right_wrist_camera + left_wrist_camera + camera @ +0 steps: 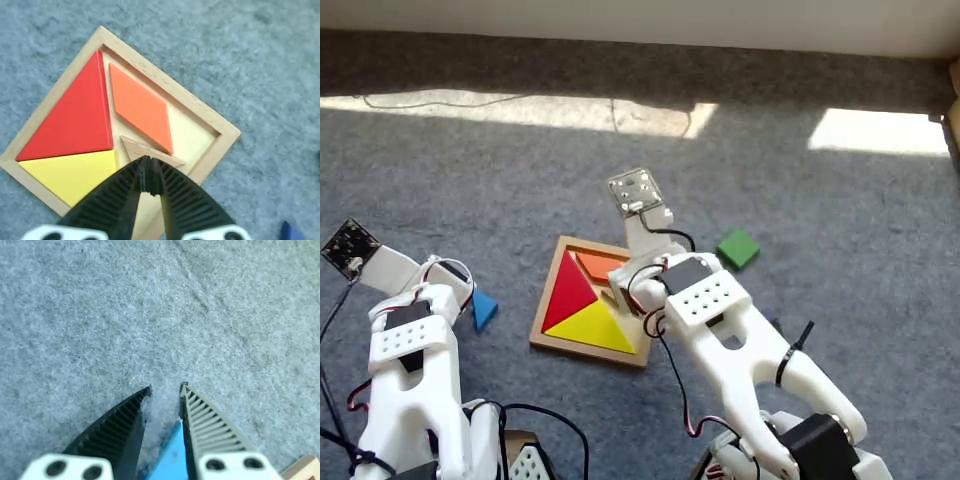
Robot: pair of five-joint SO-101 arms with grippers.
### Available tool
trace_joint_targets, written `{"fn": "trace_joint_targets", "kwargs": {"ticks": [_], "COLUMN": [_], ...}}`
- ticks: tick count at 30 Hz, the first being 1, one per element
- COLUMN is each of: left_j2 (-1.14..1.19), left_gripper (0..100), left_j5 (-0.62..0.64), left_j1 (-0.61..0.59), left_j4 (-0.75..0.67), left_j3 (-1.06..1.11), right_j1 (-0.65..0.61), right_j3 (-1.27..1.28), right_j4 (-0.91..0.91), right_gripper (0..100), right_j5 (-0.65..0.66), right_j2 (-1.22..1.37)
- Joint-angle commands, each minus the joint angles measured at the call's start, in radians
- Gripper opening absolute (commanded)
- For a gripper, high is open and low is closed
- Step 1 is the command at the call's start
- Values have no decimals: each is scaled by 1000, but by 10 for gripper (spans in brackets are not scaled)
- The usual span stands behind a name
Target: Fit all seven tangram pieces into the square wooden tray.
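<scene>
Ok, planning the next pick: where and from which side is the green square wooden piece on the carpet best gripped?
Probably across two opposite straight edges of the green square wooden piece, coming down from above. It lies flat on the grey carpet, apart from the square wooden tray, so its edges look free and parallel sides suit a pinch.

Grey carpet (840,220): lying under the whole scene and running out toward every edge.
Pale wall strip (640,18): running along at 12 o'clock.
Long sunlit patch (520,108): falling across the carpet at 11 o'clock.
Shorter sunlit patch (880,130): glowing at 2 o'clock.
Thin cord (440,97): trailing along the long sunlit patch at 11 o'clock.
Wooden edge (954,110): peeking in at 2 o'clock.
</scene>
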Motion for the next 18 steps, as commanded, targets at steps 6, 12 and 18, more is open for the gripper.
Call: {"fn": "trace_joint_targets", "kwargs": {"ticks": [6, 12, 18], "left_j2": [-25, -25, -25], "left_gripper": [105, 105, 105], "left_j5": [-9, -9, -9], "left_j1": [-8, -8, -8], "left_j4": [-17, -17, -17], "left_j3": [-8, -8, -8], "right_j1": [13, 8, -62], "right_j3": [-19, -24, -56], "right_j4": [-73, -122, -122], "right_gripper": [5, 5, 5], "right_j5": [-3, -6, -9], "right_j2": [148, 245, 226]}}
